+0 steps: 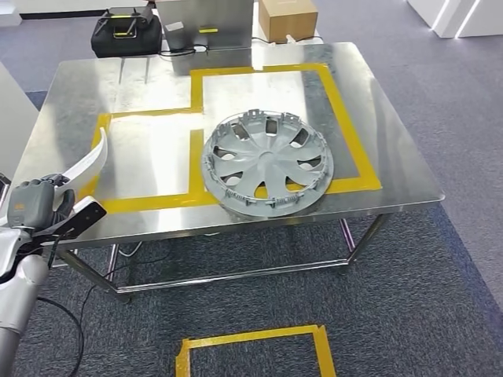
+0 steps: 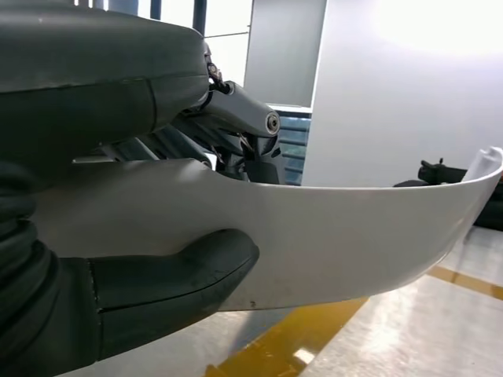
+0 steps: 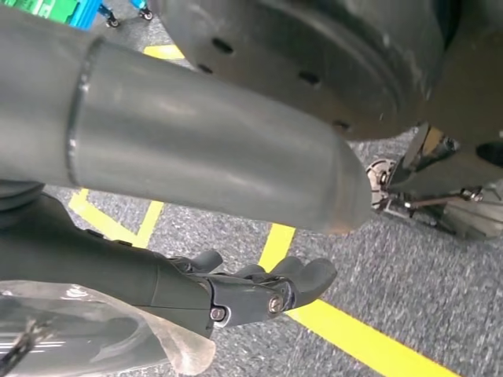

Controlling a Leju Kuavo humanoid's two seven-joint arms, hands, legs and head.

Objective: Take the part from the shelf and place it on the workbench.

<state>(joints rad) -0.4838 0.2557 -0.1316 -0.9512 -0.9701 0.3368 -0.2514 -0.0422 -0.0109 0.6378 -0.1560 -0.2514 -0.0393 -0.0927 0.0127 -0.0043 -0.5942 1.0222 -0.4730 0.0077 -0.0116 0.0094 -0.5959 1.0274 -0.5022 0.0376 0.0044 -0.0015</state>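
one white curved part (image 1: 89,161) gripped by the left hand (image 1: 35,206) beside the workbench (image 1: 391,126); right hand (image 3: 261,287) empty, fingers loosely apart.

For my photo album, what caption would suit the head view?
Left hand carries a curved white plastic part toward the steel workbench, beside a grey hubcap.

One grey wheel cover (image 1: 267,162) lies on one steel workbench (image 1: 385,149); one white curved part (image 1: 89,163), one black case (image 1: 126,33), one cardboard box (image 1: 287,17).
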